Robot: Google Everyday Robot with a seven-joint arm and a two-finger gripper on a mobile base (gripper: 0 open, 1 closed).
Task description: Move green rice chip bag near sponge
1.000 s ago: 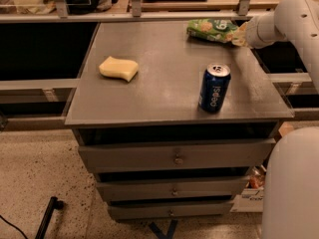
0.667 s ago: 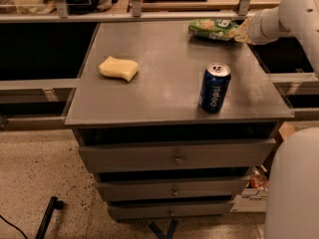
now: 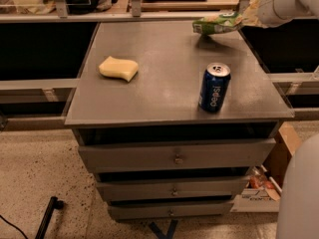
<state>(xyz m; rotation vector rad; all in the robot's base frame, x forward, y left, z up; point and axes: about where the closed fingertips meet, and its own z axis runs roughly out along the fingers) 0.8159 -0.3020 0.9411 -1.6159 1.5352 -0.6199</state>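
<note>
The green rice chip bag point(image 3: 217, 24) hangs a little above the back right part of the grey table point(image 3: 164, 91), its shadow on the top beneath it. My gripper point(image 3: 246, 18) holds the bag's right end, at the tip of the white arm point(image 3: 279, 3) that reaches in from the upper right. The pale yellow sponge point(image 3: 118, 67) lies flat on the left half of the table, well away from the bag.
A blue Pepsi can point(image 3: 215, 87) stands upright at the front right, between bag and front edge. Drawers point(image 3: 174, 156) sit below the top. Rails and shelving point(image 3: 134, 15) run behind the table. A cardboard box point(image 3: 264, 185) lies on the floor at right.
The bag lay on the table's back right corner with the gripper at its right end; now it is raised off the surface, and the arm has risen with it.
</note>
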